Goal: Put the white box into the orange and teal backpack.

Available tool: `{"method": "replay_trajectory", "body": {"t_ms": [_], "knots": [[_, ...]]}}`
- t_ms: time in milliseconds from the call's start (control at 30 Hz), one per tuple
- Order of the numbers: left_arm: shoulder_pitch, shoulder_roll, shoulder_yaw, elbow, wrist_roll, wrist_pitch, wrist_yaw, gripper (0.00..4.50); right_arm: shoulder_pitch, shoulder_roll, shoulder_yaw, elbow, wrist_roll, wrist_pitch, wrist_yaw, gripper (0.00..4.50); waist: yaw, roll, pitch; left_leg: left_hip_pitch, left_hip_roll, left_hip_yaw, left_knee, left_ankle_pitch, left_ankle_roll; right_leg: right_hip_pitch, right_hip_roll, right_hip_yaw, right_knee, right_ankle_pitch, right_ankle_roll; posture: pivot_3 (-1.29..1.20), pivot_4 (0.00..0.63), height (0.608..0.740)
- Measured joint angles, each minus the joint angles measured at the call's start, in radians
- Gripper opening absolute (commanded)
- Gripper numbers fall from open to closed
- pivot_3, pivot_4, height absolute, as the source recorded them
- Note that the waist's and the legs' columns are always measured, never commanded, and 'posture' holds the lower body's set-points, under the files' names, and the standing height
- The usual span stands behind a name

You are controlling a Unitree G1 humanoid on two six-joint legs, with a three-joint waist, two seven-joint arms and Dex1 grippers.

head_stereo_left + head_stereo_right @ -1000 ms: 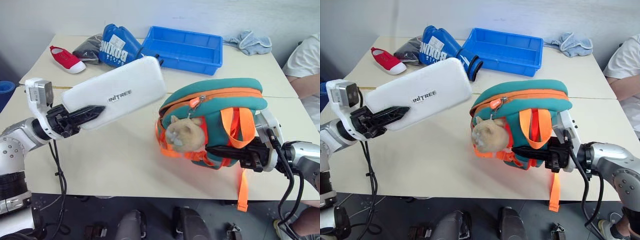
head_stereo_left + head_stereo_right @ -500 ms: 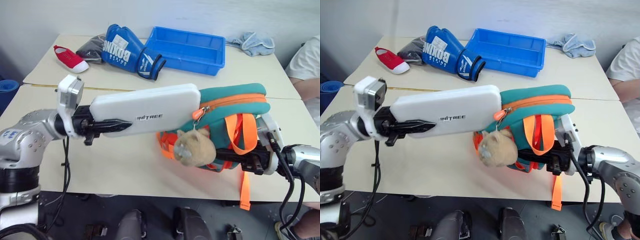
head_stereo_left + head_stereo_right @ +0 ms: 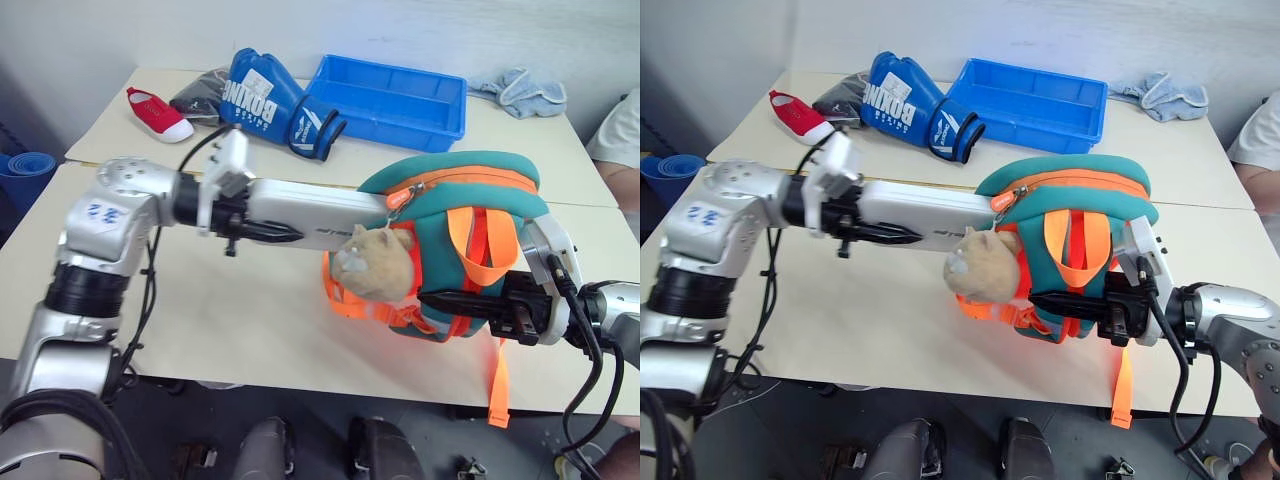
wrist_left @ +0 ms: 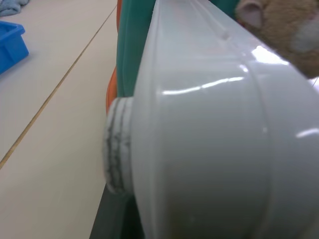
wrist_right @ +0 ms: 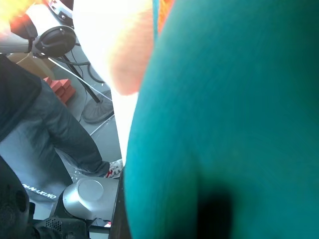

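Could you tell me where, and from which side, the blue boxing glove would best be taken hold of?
Grip the blue boxing glove at its dark-trimmed cuff, coming from the near side. It lies on the table with the cuff pointing toward the robot; that end looks narrower than the padded fist at the far end, so a claw would probably span it more easily.

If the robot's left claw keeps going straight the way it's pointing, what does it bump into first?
The left claw points along the white box it holds, toward the orange and teal backpack. The box's far end is already at the backpack's zipper opening, so the backpack probably comes first; how deep the box sits is unclear.
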Motion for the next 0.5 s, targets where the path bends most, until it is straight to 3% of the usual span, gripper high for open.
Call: {"method": "replay_trajectory", "body": {"t_ms": [200,400,433,500], "knots": [[-0.103,-0.248,-0.119,0.084,0.109,0.010,0.102,1.27,-0.057,0.062,0.074,-0.007,-0.017,-0.016,-0.030,0.02,-0.004,0.000,0.000,-0.006,-0.001,0.001,0.010,-0.003,0.005,-0.002,0.002,-0.003,0.000,0.002,0.004,0.00,0.150,0.740],[-0.103,-0.371,-0.115,0.162,0.140,-0.030,0.133,1.27,-0.091,0.114,0.115,-0.010,-0.058,-0.044,-0.066,0.02,-0.007,0.000,0.000,-0.005,0.001,0.002,0.011,-0.003,0.005,-0.003,0.001,-0.003,0.001,0.002,0.004,0.00,0.150,0.740],[-0.102,-0.379,-0.110,0.171,0.141,-0.033,0.134,2.00,-0.091,0.119,0.119,-0.010,-0.069,-0.053,-0.069,0.00,-0.006,0.000,0.000,-0.006,0.001,0.002,0.011,-0.003,0.005,-0.003,0.000,-0.003,0.001,0.002,0.004,0.00,0.150,0.740],[-0.100,-0.385,-0.097,0.175,0.141,-0.045,0.131,2.53,-0.088,0.134,0.128,-0.010,-0.086,-0.065,-0.078,0.00,-0.005,0.000,0.000,-0.006,0.000,0.002,0.011,-0.003,0.005,-0.003,0.000,-0.003,0.001,0.002,0.004,0.00,0.150,0.740]]}}
